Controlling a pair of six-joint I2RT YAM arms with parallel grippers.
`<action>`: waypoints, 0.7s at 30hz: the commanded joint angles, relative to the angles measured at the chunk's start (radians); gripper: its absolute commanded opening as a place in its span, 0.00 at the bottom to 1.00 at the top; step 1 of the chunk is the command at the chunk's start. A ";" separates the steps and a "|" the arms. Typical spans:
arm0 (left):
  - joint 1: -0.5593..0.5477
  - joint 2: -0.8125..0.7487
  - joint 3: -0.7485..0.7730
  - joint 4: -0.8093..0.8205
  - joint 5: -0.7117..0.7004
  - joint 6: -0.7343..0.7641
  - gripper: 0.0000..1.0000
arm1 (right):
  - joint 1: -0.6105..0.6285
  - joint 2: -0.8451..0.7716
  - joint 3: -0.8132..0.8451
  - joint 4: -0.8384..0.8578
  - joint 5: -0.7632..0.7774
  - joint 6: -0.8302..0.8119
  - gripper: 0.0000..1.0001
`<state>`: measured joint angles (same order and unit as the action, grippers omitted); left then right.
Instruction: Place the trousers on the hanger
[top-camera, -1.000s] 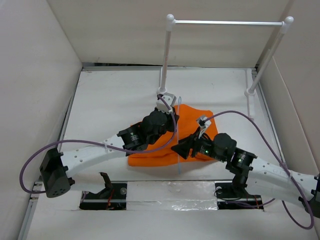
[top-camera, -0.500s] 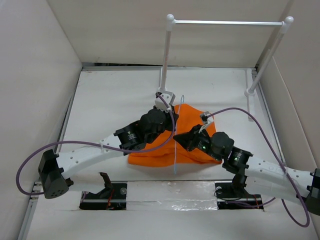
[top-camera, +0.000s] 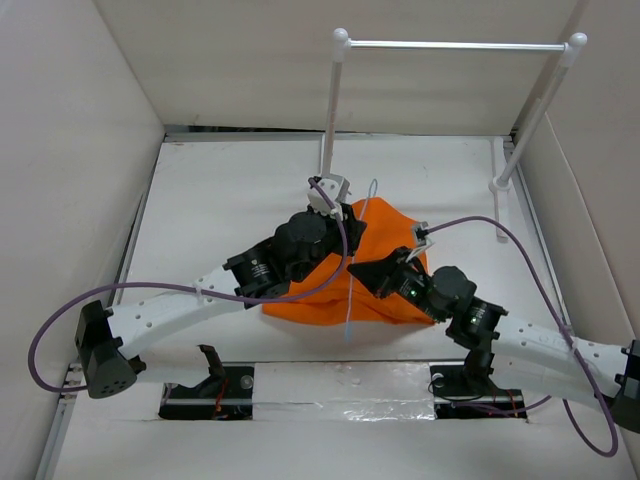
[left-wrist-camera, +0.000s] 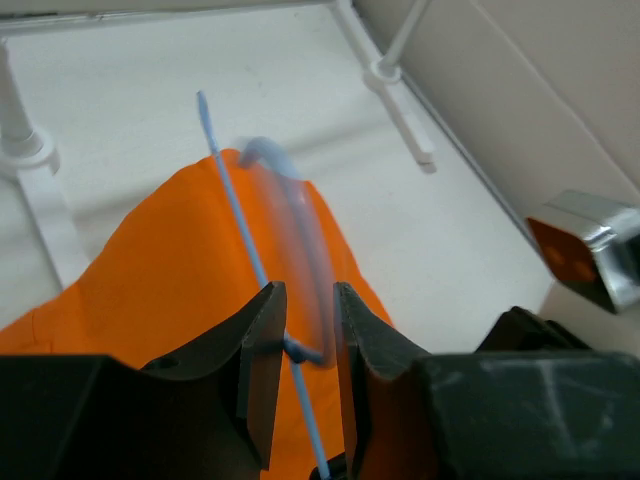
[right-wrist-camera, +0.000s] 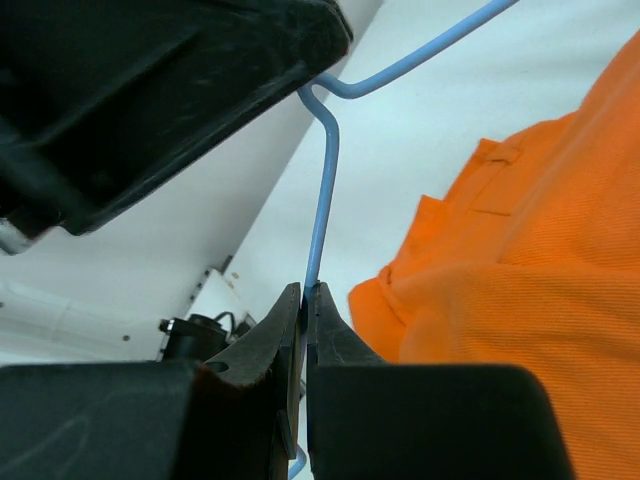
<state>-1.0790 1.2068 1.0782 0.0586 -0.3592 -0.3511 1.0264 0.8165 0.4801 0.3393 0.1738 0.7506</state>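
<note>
The orange trousers (top-camera: 320, 300) hang on the hanger above the middle of the table, also showing in the left wrist view (left-wrist-camera: 170, 260) and the right wrist view (right-wrist-camera: 540, 270). The pale blue wire hanger (top-camera: 349, 312) runs front to back across them. My right gripper (right-wrist-camera: 305, 290) is shut on a straight stretch of the hanger (right-wrist-camera: 322, 200), and in the top view it (top-camera: 358, 272) sits over the cloth. My left gripper (left-wrist-camera: 305, 290) is open, its jaws standing apart on either side of the hanger's twisted neck (left-wrist-camera: 232, 195). The hook is blurred.
A white rod-and-posts rack (top-camera: 455, 45) stands at the back, one foot (top-camera: 500, 185) at the right rear and one post (left-wrist-camera: 25, 140) close behind the trousers. White walls box the table in on three sides. The left arm's black body (right-wrist-camera: 150, 90) hangs just above the right gripper.
The right gripper moved in to the hanger and shut on its wire. The left gripper's jaws then parted from the hanger's neck. The hanger and cloth shifted slightly toward the back.
</note>
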 joint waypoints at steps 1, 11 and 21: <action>-0.015 -0.041 0.080 0.213 0.115 -0.039 0.25 | -0.018 -0.043 -0.012 0.218 -0.033 0.030 0.00; -0.015 -0.024 0.212 0.168 0.117 0.012 0.61 | -0.183 -0.073 0.006 0.323 -0.218 0.121 0.00; -0.015 -0.203 0.126 0.175 -0.019 0.050 0.63 | -0.414 -0.073 0.104 0.357 -0.376 0.185 0.00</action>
<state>-1.0874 1.1122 1.2324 0.1791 -0.3077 -0.3302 0.6655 0.7654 0.4667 0.4572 -0.1268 0.9268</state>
